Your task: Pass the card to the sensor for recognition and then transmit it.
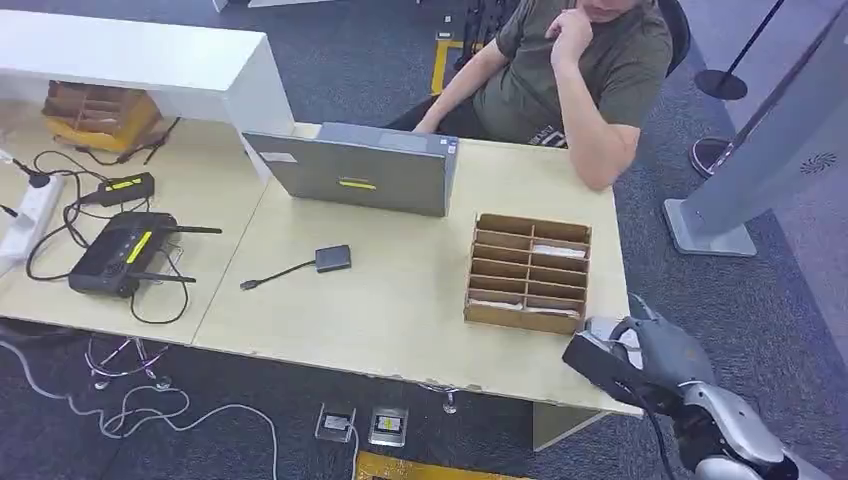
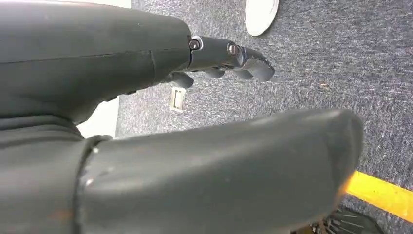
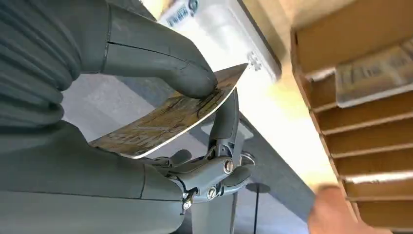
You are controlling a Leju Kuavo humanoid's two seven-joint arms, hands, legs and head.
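- The card (image 3: 170, 119) is pinched in the right hand (image 3: 146, 146): the thick thumb presses on its upper face near one corner, and a dark finger props it from beneath, so the fingers (image 3: 225, 124) are narrow, closed on the card.
- The card's face is brownish with worn markings; its free corner juts past the thumb tip.
- Just beyond the fingers lies the edge of the table (image 1: 400, 310), and past that the wooden slotted box (image 1: 528, 272), with cards or papers lying in some of its compartments.
- From the head view the right hand (image 1: 640, 350) hangs at the table's near right corner, just beside the box.
- Farther from the fingers sits a small dark sensor (image 1: 333, 258) with a cable, then a grey laptop (image 1: 355, 168), with a person (image 1: 570, 70) seated behind it.
- A black router (image 1: 120, 252) and a power strip (image 1: 30, 215) lie close together, at the table's left end.
- The left hand (image 2: 219, 58) hangs over grey carpet, its fingers gently curled, apart and holding nothing.
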